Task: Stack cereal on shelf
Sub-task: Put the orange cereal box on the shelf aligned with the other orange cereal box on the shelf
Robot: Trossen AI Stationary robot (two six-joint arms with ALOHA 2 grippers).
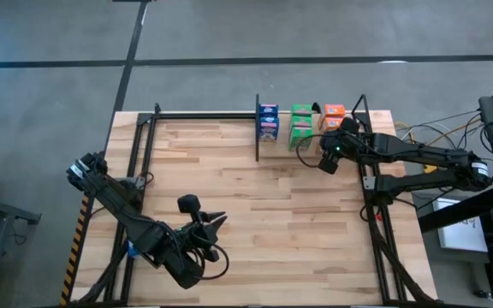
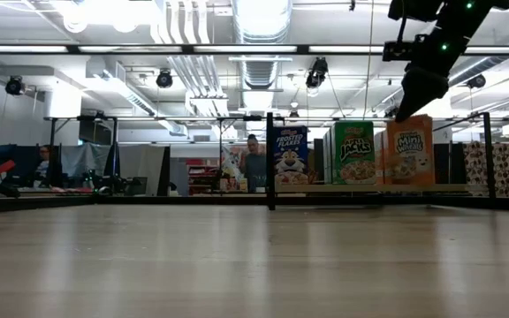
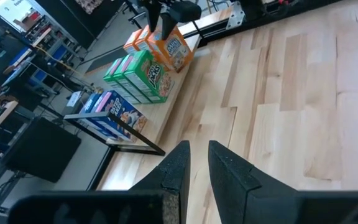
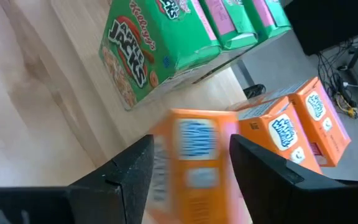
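Orange box (image 1: 333, 117) stands at the shelf's (image 1: 229, 115) far right end; from above, my right end effector (image 1: 326, 155) sits just on its near side, far closer than the left end effector (image 1: 215, 224), closed near-left. Level view: it hangs above the upright box. Right wrist: fingers parted astride the box, apparently about to grip it.

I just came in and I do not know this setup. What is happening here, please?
A two-armed robot is stacking cereal boxes on the shelf. The right gripper is at the orange boxes, its fingers open around the front one. Blue boxes and green boxes stand beside them. The left gripper waits near the table's front.
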